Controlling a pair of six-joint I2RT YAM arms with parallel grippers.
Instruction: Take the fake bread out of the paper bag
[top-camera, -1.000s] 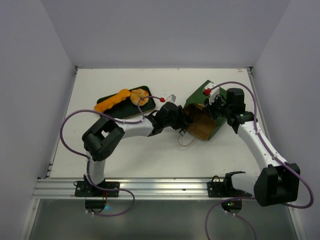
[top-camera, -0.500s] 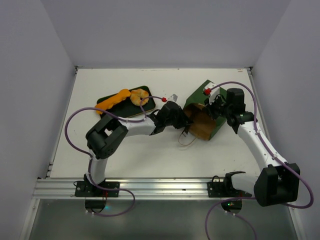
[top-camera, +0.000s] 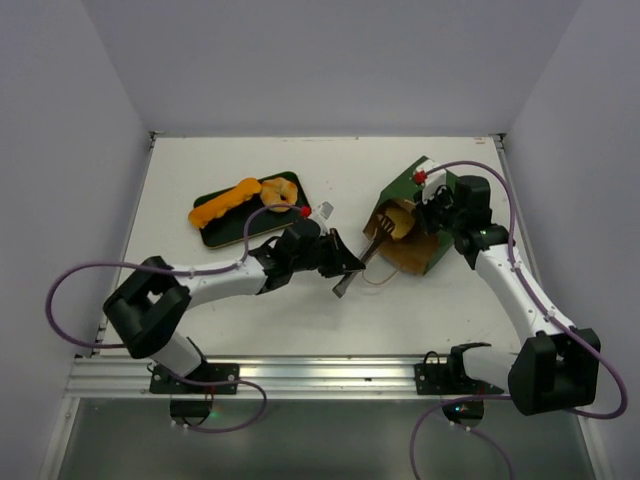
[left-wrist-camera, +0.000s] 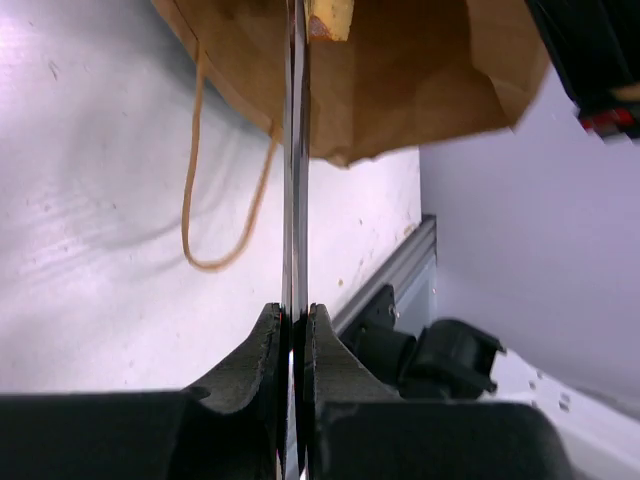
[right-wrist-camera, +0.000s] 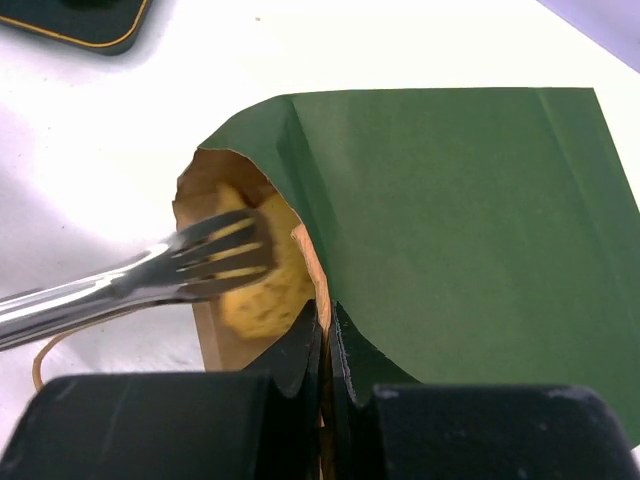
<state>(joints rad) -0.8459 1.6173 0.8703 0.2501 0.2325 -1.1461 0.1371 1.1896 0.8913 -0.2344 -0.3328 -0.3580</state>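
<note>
The left fingers (left-wrist-camera: 262, 352) clamp one slotted metal tongs (right-wrist-camera: 215, 260), tip against one golden toy bread piece (right-wrist-camera: 265, 300) inside the one dark green paper bag (right-wrist-camera: 450, 200). The right fingers (right-wrist-camera: 292, 365) pinch its rim. One long orange loaf (top-camera: 225, 202) and one golden round roll (top-camera: 280, 192) lie on one dark green flat tray (top-camera: 240, 228), well apart from both.

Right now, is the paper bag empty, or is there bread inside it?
Not empty. A yellow bread piece sits just inside the open mouth of the paper bag, behind the metal tongs.
</note>
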